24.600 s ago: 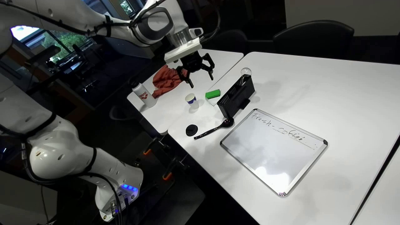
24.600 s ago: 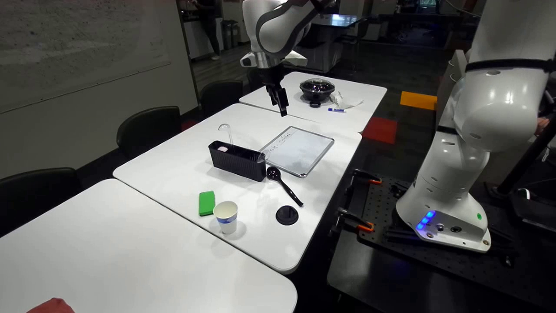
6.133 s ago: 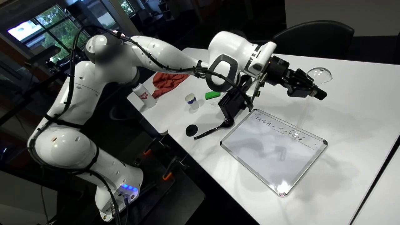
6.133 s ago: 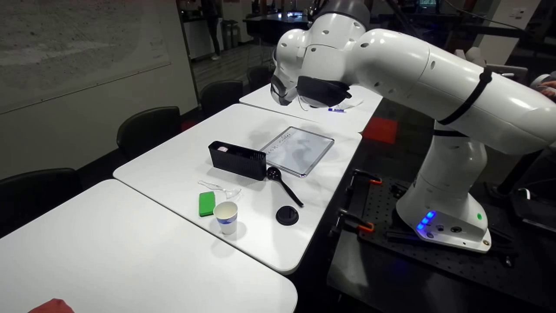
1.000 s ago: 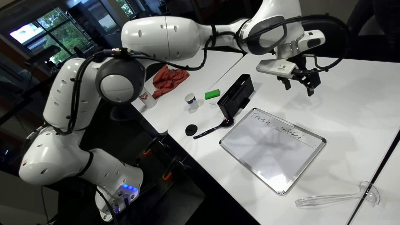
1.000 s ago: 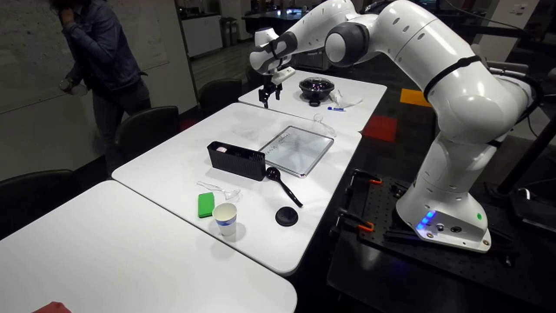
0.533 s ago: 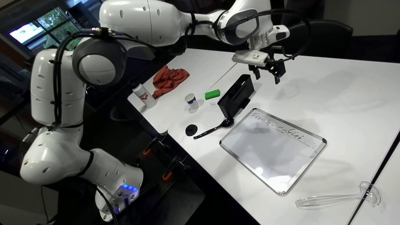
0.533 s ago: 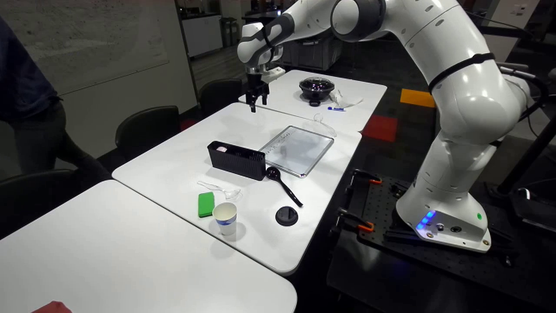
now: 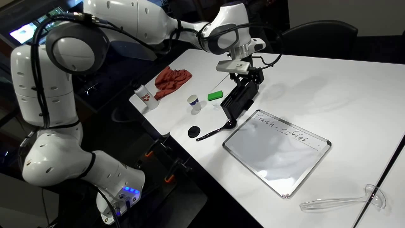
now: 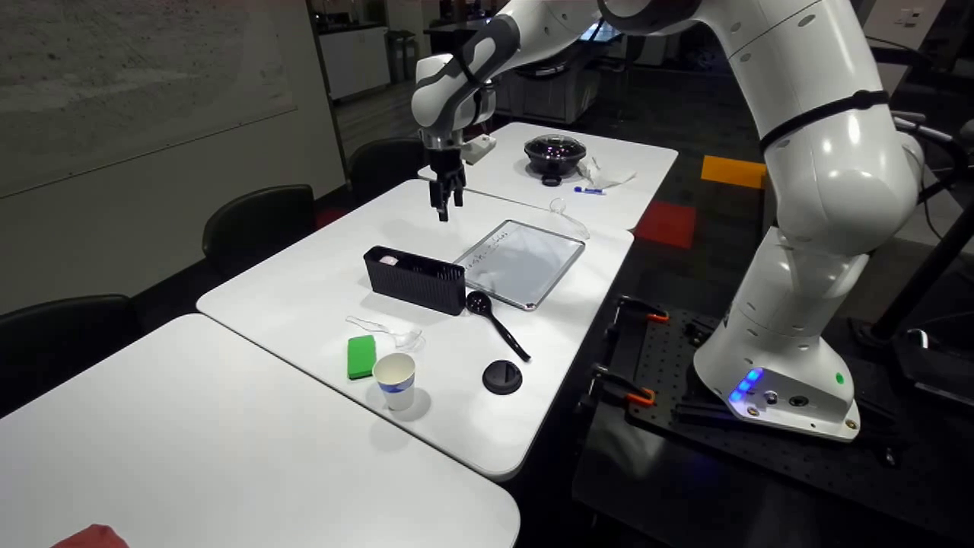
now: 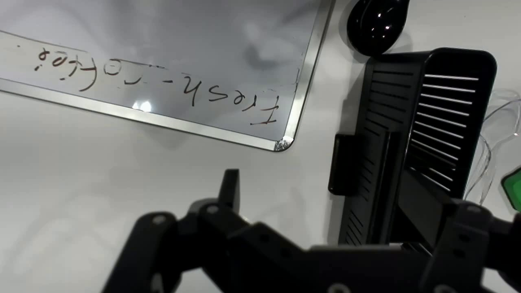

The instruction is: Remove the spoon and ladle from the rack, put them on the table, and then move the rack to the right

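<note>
Wrist view and both exterior views show the large, smooth, white table (image 9: 335, 91); in an exterior view a neighbouring white table (image 9: 395, 215) adjoins it. The white robot arm (image 9: 57, 158) reaches over the table. On it lies the flat, grey-rimmed whiteboard (image 9: 275, 161). Just beside one corner of the whiteboard stands the black, oblong, slotted rack (image 10: 415, 285). The black two-fingered gripper (image 10: 450, 211) hangs above and near the rack, apart from it, its fingers (image 11: 231, 189) spread wide; in the wrist view one finger overlaps the rack's opening and the other shows over the table beside it. The glossy black ladle (image 9: 218, 130) lies at the end of the rack farther from the gripper, bowl just beside the corner; I cannot tell if they touch. A long see-through spoon (image 9: 326, 203) lies across the join of both tables, well apart from the gripper. Another see-through utensil (image 10: 384, 329) lies between the rack and a green oblong block (image 10: 361, 357).
</note>
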{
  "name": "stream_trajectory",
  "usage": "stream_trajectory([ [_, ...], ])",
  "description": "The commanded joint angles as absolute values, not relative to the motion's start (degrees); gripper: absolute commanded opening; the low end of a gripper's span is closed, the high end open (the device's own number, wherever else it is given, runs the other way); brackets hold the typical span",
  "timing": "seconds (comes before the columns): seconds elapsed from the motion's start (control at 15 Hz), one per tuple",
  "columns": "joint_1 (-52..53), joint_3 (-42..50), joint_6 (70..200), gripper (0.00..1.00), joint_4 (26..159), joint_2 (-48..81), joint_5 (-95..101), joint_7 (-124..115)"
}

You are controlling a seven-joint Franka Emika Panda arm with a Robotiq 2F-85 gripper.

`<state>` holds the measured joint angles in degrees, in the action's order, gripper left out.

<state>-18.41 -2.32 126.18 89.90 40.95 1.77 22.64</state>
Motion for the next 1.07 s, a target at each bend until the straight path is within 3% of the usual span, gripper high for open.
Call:
stream_trajectory([
  [0.0,-17.3,-0.91,126.06,1.0,89.63,41.12,0.78,23.21],
  [0.33,-17.39,-0.55,126.05,1.0,89.07,41.35,0.8,23.17],
  [1.0,-14.17,-5.91,139.17,1.0,87.72,48.17,-0.27,26.98],
])
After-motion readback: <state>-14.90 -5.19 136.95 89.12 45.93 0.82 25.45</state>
